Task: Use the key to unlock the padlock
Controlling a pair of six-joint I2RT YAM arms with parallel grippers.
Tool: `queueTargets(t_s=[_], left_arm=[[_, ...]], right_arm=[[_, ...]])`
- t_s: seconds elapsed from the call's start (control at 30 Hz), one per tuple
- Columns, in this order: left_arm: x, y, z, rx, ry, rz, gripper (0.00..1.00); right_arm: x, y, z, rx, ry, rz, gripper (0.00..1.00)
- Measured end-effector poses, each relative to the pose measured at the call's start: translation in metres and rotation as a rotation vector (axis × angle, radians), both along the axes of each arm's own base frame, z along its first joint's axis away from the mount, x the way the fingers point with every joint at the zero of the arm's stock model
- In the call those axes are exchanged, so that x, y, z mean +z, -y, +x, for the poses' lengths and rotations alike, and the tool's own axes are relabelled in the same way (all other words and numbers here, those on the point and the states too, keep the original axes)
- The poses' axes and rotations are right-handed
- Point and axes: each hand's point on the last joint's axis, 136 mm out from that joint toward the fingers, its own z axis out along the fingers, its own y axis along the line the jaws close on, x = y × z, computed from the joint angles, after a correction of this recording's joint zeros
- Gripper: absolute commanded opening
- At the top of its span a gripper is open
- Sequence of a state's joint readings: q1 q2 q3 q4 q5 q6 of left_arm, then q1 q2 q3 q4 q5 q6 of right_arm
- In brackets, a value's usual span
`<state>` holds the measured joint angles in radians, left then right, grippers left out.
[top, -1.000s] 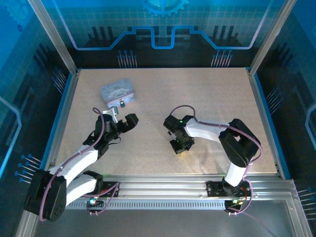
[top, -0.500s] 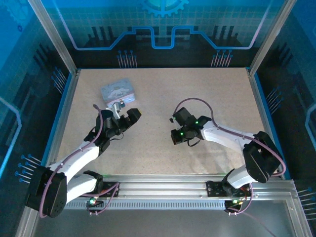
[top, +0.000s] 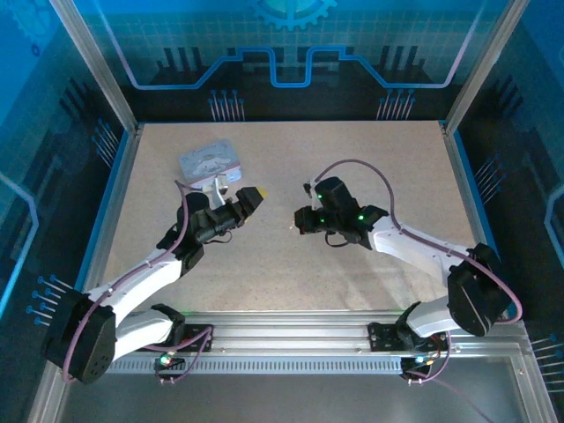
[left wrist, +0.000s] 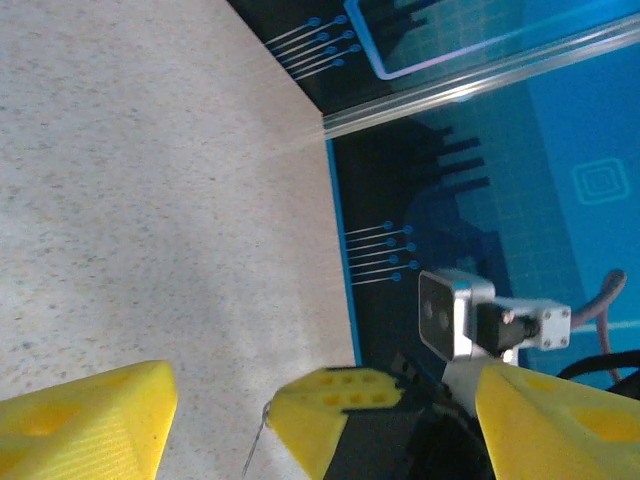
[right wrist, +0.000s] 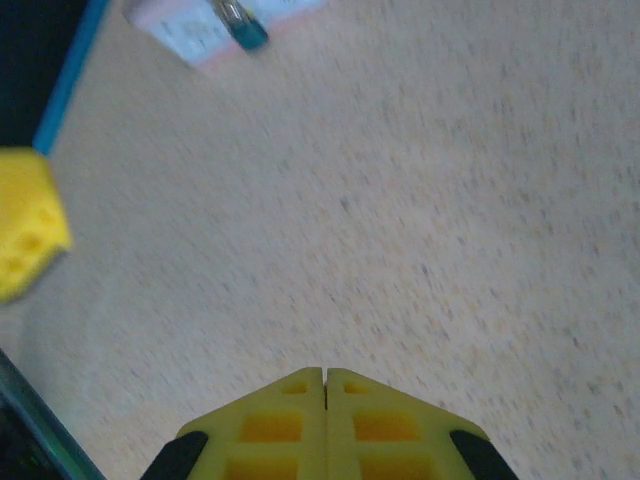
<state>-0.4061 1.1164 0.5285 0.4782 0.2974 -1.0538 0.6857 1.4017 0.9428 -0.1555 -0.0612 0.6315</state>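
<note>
Two-handed, hovering over the middle of the worktop (top: 370,176). Pressing the right hand (right wrist: 325,385) fully together, apparently pinching the key (left wrist: 255,445): a thin pale sliver poking past its yellow tips in the left wrist view, probably so the blade is pointing free for insertion. Holding the left hand (top: 248,201) spread wide and gripping nothing, facing the right one, perhaps readying to steady or receive something. Noting the padlock (right wrist: 245,30) lying untouched at the edge of the grey tin (right wrist: 190,40) toward the far left, touching it or just beside it, well apart from both hands and likely needing fetching before any turning of the key. Finding no readable brand, label or lettering; tin relief too blurred to tell.
</note>
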Motion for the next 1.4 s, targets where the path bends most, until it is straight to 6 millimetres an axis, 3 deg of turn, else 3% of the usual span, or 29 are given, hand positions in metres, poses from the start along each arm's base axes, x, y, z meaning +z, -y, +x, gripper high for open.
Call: queueTargets(t_s=[0.17,0.3,0.43,0.67,0.9,1.4], left_arm=[[-0.012,0.011,0.001,-0.009,-0.104,-0.067,0.79],[-0.025,0.017,0.001,0.011,-0.235,-0.143,0.78],[-0.026,0.021,0.0,0.051,-0.329,-0.234,0.76],[-0.026,0.028,0.001,0.116,-0.455,-0.361,0.64],[-0.022,0.027,0.006,0.187,-0.495,-0.452,0.54],[-0.019,0.03,0.006,0.234,-0.568,-0.567,0.47]], right_arm=[[0.04,-0.005,0.014,-0.015,0.164,0.123,0.0],[0.045,-0.001,0.017,-0.025,0.267,0.154,0.0],[0.047,-0.001,0.021,-0.024,0.356,0.145,0.0],[0.069,-0.022,0.014,0.027,0.511,0.148,0.0],[0.061,-0.035,0.009,0.061,0.547,0.108,0.0],[0.053,-0.047,0.004,0.088,0.575,0.076,0.0]])
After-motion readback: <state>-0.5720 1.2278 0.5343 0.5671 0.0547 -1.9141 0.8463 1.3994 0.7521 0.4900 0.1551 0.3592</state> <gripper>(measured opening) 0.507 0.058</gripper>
